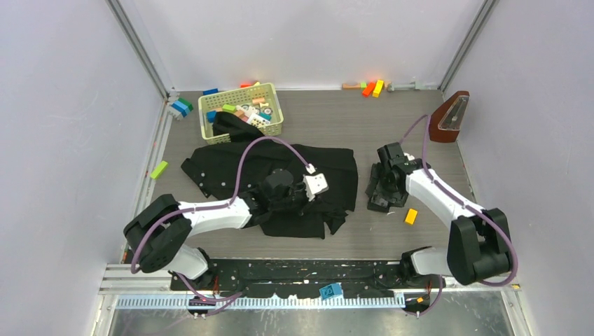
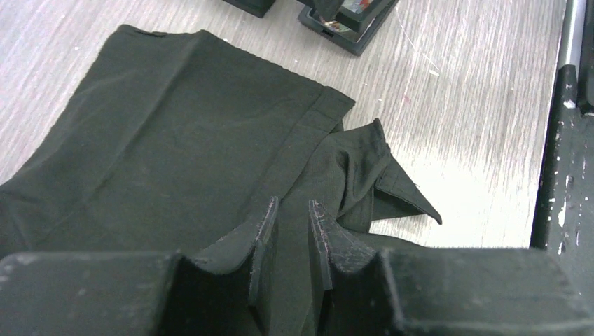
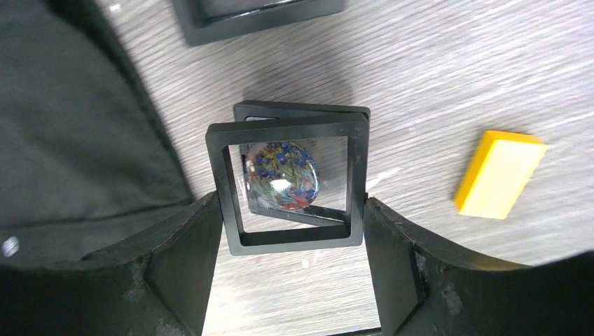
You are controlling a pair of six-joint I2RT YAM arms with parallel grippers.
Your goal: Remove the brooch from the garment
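Observation:
The black garment [image 1: 231,164] lies crumpled in the middle of the table. The brooch shows in the right wrist view. My left gripper [image 1: 323,197] is raised over the garment's right part. In the left wrist view its fingers [image 2: 263,234] are slightly open above the cloth [image 2: 175,126]. My right gripper [image 1: 384,187] is over a pile of small black frames to the right of the garment. In the right wrist view it [image 3: 291,210] is shut on a square black frame [image 3: 287,238] that holds the brooch, a colourful disc [image 3: 281,175]. The garment's edge [image 3: 70,140] lies to its left.
A yellow block [image 1: 411,216] lies near the frames, also in the right wrist view [image 3: 499,173]. A basket [image 1: 204,115] of toy blocks stands behind the garment. A brown wedge-shaped object [image 1: 448,117] is at the back right. Loose blocks [image 1: 371,87] lie by the back wall, and a green one [image 1: 159,169] at the left.

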